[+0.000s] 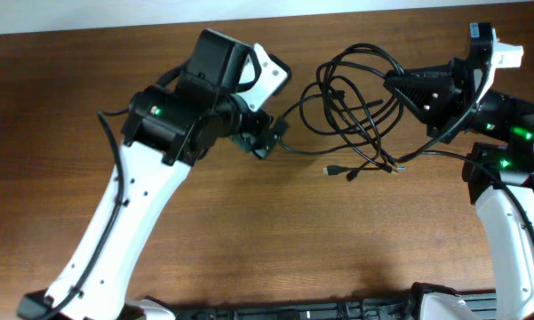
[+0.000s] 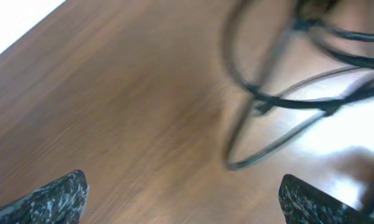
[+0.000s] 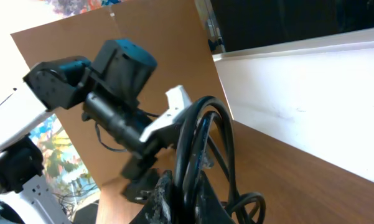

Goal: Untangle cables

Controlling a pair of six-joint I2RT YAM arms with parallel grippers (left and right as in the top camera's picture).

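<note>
Black cables (image 1: 346,100): thin looped tangle | wooden table (image 1: 249,231): grained brown

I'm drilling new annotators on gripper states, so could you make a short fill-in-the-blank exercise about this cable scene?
1. The right gripper is ___ on the cables.
2. The left gripper has its jaws ___, with nothing between them.
3. The plug ends hang above the table, touched by ___ gripper.
Missing words: shut; open; neither.
</note>
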